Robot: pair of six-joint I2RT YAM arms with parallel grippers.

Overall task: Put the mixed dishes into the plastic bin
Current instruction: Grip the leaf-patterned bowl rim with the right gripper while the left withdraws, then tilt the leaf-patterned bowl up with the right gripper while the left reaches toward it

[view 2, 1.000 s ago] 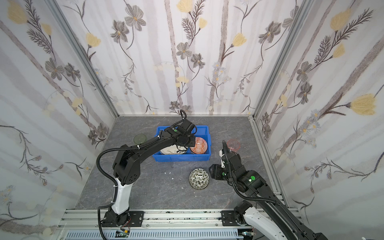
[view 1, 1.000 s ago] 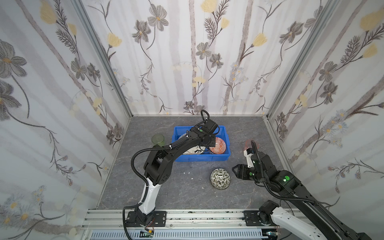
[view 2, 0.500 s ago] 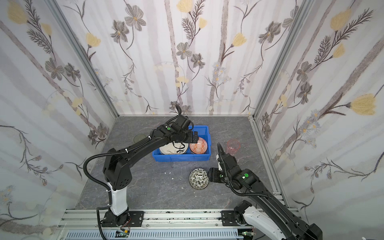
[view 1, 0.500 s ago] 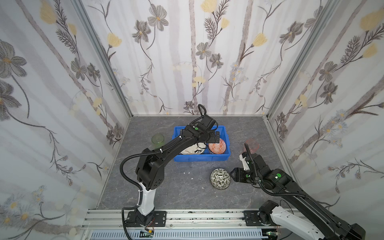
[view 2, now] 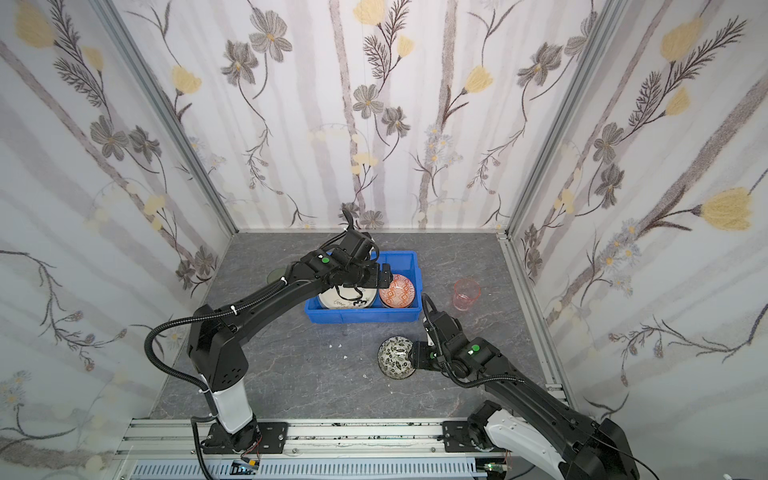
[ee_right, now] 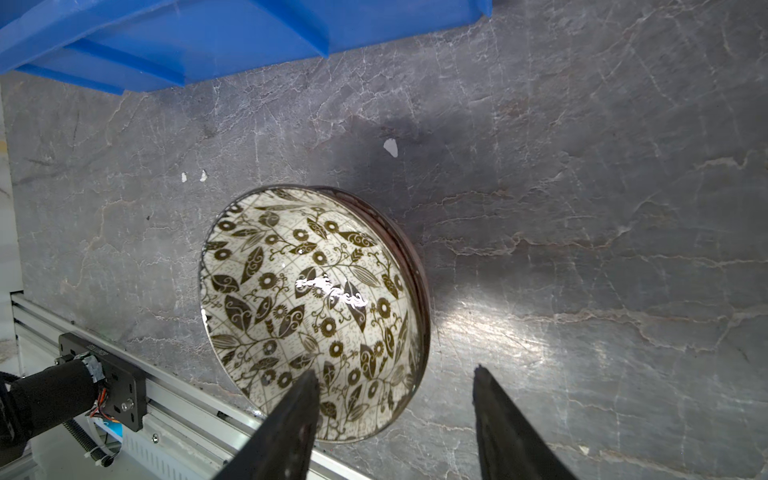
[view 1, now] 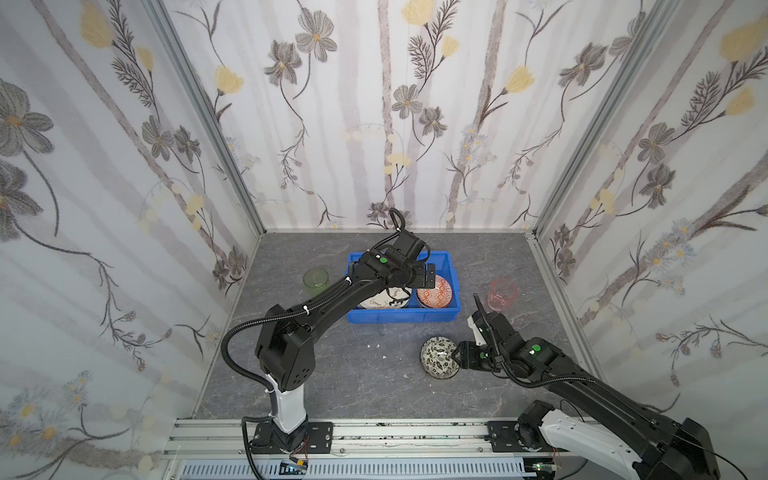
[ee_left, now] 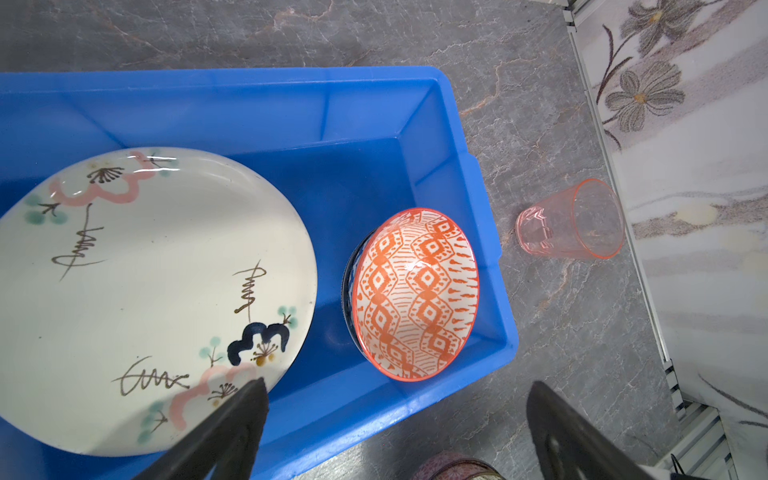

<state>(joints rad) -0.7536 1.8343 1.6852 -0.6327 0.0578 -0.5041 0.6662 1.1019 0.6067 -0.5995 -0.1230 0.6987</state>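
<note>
We log: orange bowl (ee_left: 415,295) now dropped in blue bin (ee_left: 249,83) beside cream plate (ee_left: 145,291), L gripper (ee_left: 397,386) wide open above; R gripper (ee_right: 395,370), jaws apart, now straddles rim of leaf bowl (ee_right: 307,299) on table (ee_right: 582,208), next in.

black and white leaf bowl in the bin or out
Out: the leaf bowl sits on the grey table, in front of the blue bin.

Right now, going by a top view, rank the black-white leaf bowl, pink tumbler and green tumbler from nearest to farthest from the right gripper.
1. black-white leaf bowl: at the right gripper, front of table.
2. pink tumbler: farther back, right of the blue bin.
3. green tumbler: left of the bin.
</note>
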